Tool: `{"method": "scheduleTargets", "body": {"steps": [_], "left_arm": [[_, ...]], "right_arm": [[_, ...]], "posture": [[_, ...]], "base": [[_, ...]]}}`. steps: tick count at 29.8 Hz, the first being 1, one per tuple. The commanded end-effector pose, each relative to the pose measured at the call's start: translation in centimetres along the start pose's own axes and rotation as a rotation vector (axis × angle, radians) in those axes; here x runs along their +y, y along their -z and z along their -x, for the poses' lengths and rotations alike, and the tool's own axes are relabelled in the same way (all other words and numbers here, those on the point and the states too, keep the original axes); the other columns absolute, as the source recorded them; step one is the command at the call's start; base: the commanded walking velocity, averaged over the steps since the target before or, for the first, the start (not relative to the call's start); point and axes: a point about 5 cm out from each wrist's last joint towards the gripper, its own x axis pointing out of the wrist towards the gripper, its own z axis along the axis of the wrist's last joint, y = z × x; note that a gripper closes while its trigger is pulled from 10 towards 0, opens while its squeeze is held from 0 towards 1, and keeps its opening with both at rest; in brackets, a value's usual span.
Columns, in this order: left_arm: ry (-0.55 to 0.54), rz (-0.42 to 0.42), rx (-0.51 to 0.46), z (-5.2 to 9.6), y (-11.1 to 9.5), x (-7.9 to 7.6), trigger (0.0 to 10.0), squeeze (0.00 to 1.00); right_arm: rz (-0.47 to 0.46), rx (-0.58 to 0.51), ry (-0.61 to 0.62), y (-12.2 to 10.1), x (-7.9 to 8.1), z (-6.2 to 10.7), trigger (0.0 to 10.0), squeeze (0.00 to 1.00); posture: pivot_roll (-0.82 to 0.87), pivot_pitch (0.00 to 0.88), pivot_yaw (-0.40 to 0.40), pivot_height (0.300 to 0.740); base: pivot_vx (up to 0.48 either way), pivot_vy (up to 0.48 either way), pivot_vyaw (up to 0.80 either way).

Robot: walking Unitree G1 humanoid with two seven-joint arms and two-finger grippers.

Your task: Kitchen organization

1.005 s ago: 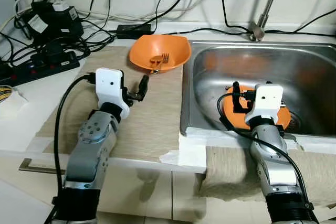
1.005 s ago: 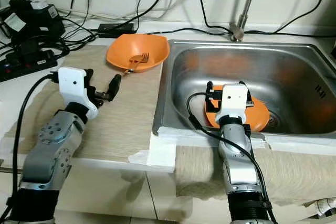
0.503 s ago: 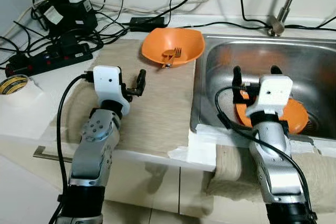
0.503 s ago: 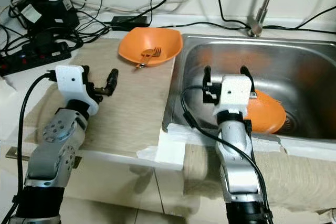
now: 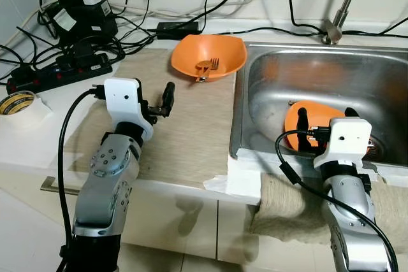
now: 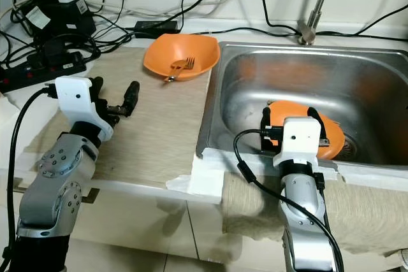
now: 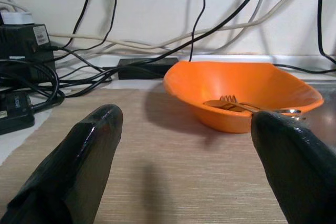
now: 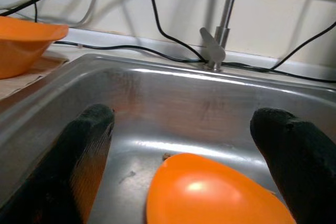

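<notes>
My right gripper point(image 6: 290, 119), jaws apart and empty, hangs at the sink's point(image 5: 255, 113) near rim with the orange plate point(image 8: 210, 203) just ahead and below, while my left gripper point(image 5: 167, 97), also spread, faces the bowl point(image 5: 208, 57) across the counter point(image 5: 191, 138).

A home kitchen: steel sink point(image 5: 268, 78) with tap point(image 5: 341, 4) set in a white counter point(image 5: 48, 116), power strip point(image 5: 60, 71) and cables at its back-left corner.

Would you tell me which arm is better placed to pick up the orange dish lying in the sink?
Right: the right gripper, fingers open, hangs just above the orange dish; the left gripper is over the countertop mat.
</notes>
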Motion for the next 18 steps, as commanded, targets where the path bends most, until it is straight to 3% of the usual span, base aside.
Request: {"method": "scheduleTargets", "body": {"steps": [1,8,18], "left_arm": [[0.014,-0.006,0.004,-0.1,-0.1,-0.3,10.0,0.0],[0.006,-0.005,0.05,0.6,1.0,-0.1,10.0,0.0],[0.017,-0.001,0.031,0.4,0.9,-0.3,10.0,0.0]], "right_arm": [[-0.004,-0.012,-0.006,-0.5,0.4,0.0,10.0,0.0],[-0.008,0.012,-0.022,-0.1,0.8,0.4,10.0,0.0],[0.01,0.011,-0.028,0.0,0.7,0.2,10.0,0.0]], "posture": [[-0.02,0.0,0.072,0.736],[-0.03,0.0,0.079,0.736],[-0.03,0.0,0.079,0.736]], "base": [[0.0,0.0,0.0],[0.0,0.0,0.0],[0.0,0.0,0.0]]}}
